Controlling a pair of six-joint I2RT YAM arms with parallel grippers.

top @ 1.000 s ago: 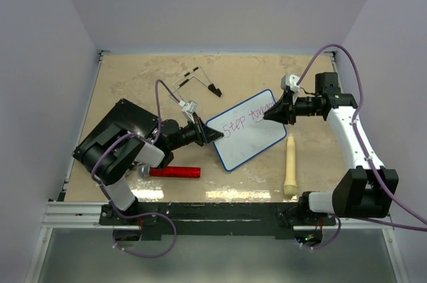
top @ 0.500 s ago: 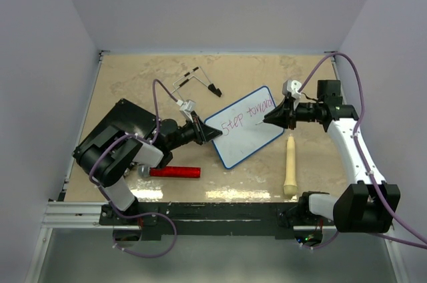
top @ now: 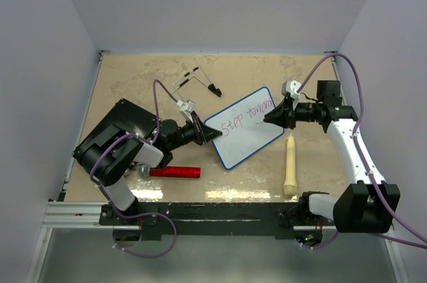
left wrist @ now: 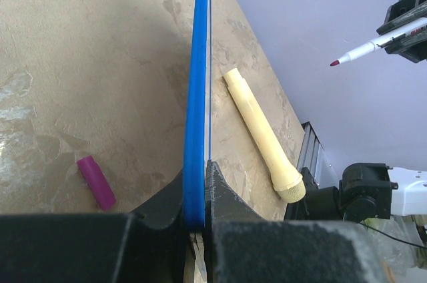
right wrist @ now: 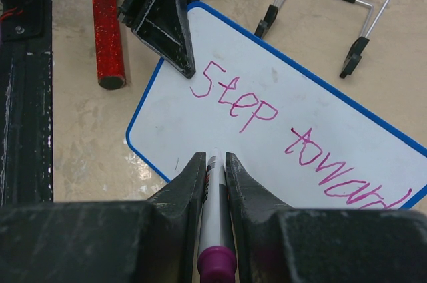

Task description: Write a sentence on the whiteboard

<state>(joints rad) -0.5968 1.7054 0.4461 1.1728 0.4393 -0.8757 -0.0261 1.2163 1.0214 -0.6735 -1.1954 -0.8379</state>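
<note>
The whiteboard [top: 245, 129] is held tilted above mid-table, and my left gripper [top: 212, 135] is shut on its left corner. The left wrist view shows it edge-on, the blue rim [left wrist: 198, 96] pinched in that gripper [left wrist: 198, 183]. The sentence [right wrist: 293, 129] in purple-pink reads "Step toward" in one line [top: 248, 115]. My right gripper [top: 270, 117] is shut on a white marker [right wrist: 215, 209] with a purple end. Its tip hovers over the blank area [right wrist: 267, 183] below "Step". Seen from the left wrist, the marker [left wrist: 373, 46] is off the board's surface.
A red cylinder [top: 175, 171] lies near the left arm, and a cream pestle-like stick [top: 290, 163] lies right of the board. A wire stand [top: 197, 81] sits behind, a black slab [top: 120, 126] at the left. A purple cap [left wrist: 97, 181] lies on the table.
My right gripper has barely moved with the marker. The left gripper and the board have stayed put.
</note>
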